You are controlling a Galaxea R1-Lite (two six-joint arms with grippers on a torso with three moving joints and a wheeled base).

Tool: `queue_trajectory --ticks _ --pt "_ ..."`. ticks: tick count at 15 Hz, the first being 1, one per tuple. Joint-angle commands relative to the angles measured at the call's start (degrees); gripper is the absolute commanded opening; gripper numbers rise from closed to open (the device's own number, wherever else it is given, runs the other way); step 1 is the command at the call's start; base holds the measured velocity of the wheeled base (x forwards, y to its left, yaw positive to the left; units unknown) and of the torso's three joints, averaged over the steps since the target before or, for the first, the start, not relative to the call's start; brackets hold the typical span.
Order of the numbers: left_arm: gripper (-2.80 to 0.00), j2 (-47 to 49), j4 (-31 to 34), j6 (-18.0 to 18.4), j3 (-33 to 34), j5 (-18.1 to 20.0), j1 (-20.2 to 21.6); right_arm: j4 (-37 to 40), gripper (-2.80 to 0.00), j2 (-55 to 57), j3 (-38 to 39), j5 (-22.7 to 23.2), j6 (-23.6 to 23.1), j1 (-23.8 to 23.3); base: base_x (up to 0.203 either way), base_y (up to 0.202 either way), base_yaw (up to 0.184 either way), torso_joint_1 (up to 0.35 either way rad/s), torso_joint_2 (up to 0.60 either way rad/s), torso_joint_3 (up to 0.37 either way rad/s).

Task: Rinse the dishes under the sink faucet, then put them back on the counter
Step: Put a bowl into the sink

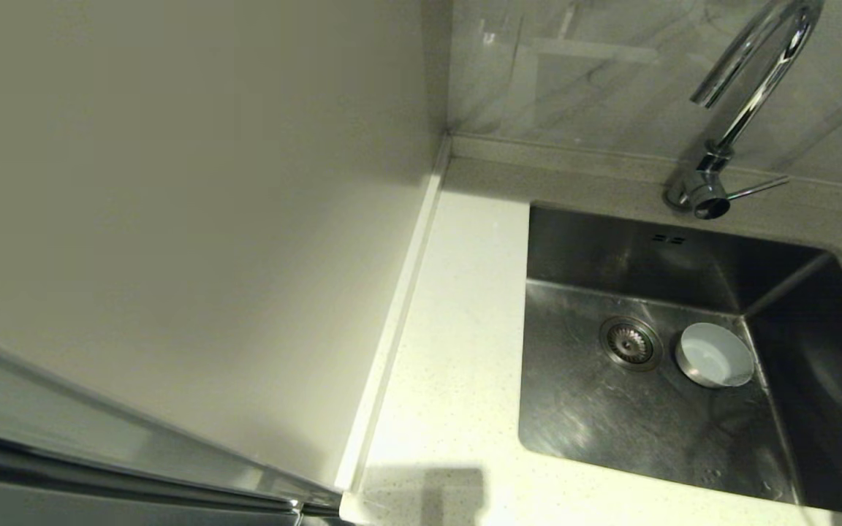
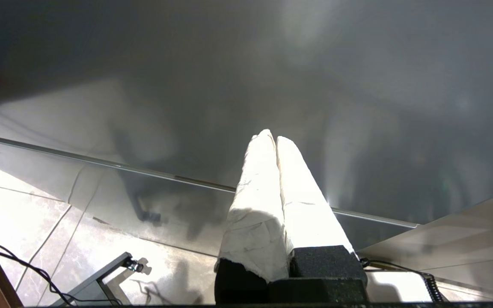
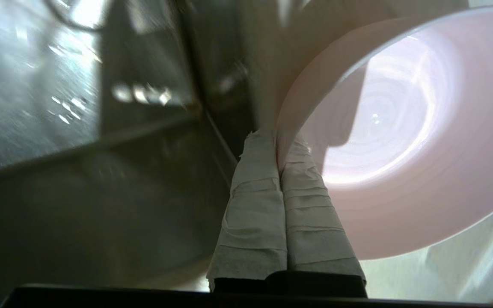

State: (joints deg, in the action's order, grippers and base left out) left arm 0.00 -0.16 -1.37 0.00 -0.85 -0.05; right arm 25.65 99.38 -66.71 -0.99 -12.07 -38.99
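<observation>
The right gripper has its fingers pinched tight on the rim of a pink bowl. One finger is inside the rim and one is outside. The bowl hangs roughly upright, close to the steel wall of the sink. The head view does not show this arm or the pink bowl.

The left gripper is parked low, away from the sink, above a tiled floor. Its fingers are pressed together and hold nothing.

This looks like the step of moving the pink bowl into the sink, before rinsing. To rinse it well, the pink bowl should go under the end of the tap with its open side turned to catch the water. The grip is only on a thin rim, so slow moves are best, or the bowl could slip. It should not bump the sink wall or the tap.

Count: two bowls can be seen. One is the pink one in the fingers. The other is a blue-grey bowl sitting on the sink floor, just beside the drain. There is one tap, one sink and one drain. No bowl stands on the tabletop.
</observation>
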Motion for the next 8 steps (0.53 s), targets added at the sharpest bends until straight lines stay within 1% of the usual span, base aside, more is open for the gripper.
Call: queue_trajectory --ticks 1,2,3,5,7,8 --pt "-2.8 -0.19 -0.02 -0.04 0.0 -0.03 0.05 -0.34 -2.8 -2.92 0.86 1.03 0.1 4.03 0.0 0.0 0.0 0.0 0.0 0.0" --pt "-2.8 -0.18 -0.02 0.05 0.0 -0.03 0.05 -0.45 -2.8 -5.36 2.17 2.32 0.12 6.35 0.0 0.0 0.0 0.0 0.0 0.0" --pt "-2.8 -0.26 -0.02 -0.04 0.0 -0.03 0.04 -0.52 -2.8 -7.83 3.69 3.31 0.2 9.71 0.0 0.0 0.0 0.0 0.0 0.0" --pt "-2.8 -0.18 -0.02 -0.04 0.0 -0.03 0.05 -0.62 -2.8 -11.49 6.08 3.96 0.87 17.9 0.0 0.0 0.0 0.0 0.0 0.0" --pt "-2.8 -0.19 -0.02 0.02 0.0 -0.03 0.03 -0.67 -2.8 -13.03 6.71 2.92 3.46 26.67 0.0 0.0 0.0 0.0 0.0 0.0" --pt "-2.8 -0.18 -0.02 -0.04 0.0 -0.03 0.02 -0.86 -2.8 -12.91 6.73 1.23 5.12 30.85 0.0 0.0 0.0 0.0 0.0 0.0"
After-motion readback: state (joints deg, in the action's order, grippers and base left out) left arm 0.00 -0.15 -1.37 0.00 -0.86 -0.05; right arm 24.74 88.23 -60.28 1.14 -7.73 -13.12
